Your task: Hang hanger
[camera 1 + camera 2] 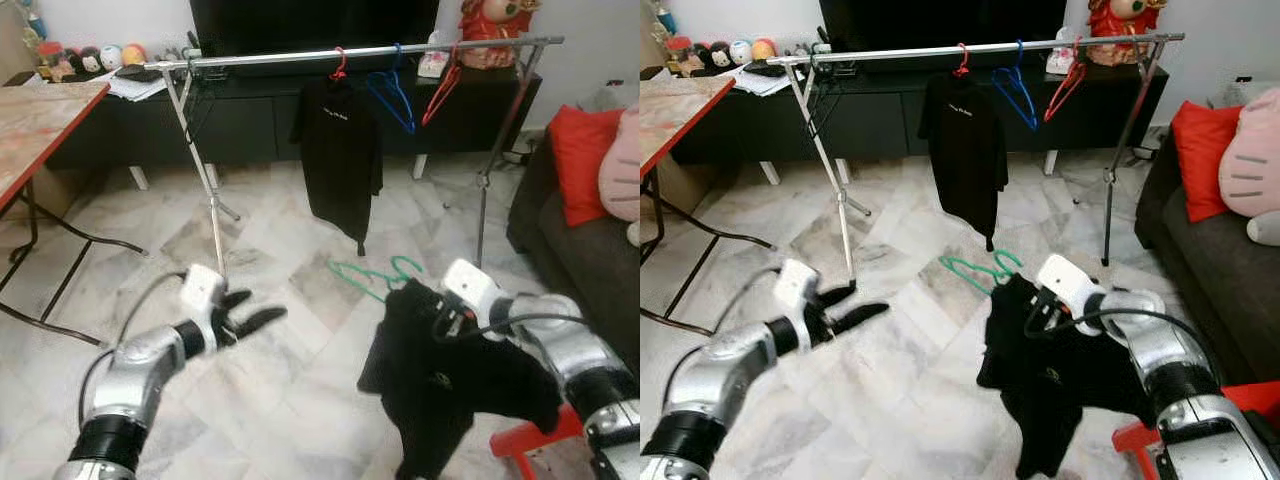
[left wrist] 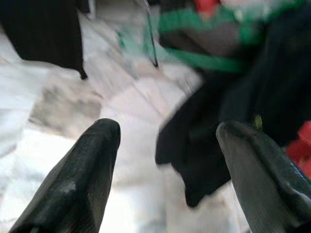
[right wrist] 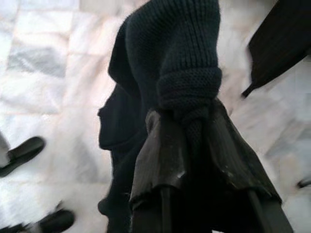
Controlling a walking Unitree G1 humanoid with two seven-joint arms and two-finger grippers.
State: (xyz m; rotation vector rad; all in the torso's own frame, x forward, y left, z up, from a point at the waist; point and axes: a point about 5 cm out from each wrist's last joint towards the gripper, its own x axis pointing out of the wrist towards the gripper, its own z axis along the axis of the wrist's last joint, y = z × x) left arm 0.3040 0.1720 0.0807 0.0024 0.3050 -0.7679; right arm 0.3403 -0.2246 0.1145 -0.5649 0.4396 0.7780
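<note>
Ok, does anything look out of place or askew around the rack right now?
Yes. A green hanger sticks out of a held-up black garment instead of hanging on the rail. A red hanger hangs tilted next to the blue one. The right pincer grips a bunched black garment, not a hanger.

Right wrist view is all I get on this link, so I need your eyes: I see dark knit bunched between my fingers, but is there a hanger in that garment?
Observer: Yes. A green hanger sticks out of the top of the black garment that the right gripper holds.
Operator: Is there space on the rail?
Observer: The silver rail has dark hangers at its left end, then a bare stretch; a black shirt, a blue hanger and a red hanger hang toward its right.
Operator: And my other arm?
Observer: The left gripper is open, held out over the marble floor, holding nothing.
</note>
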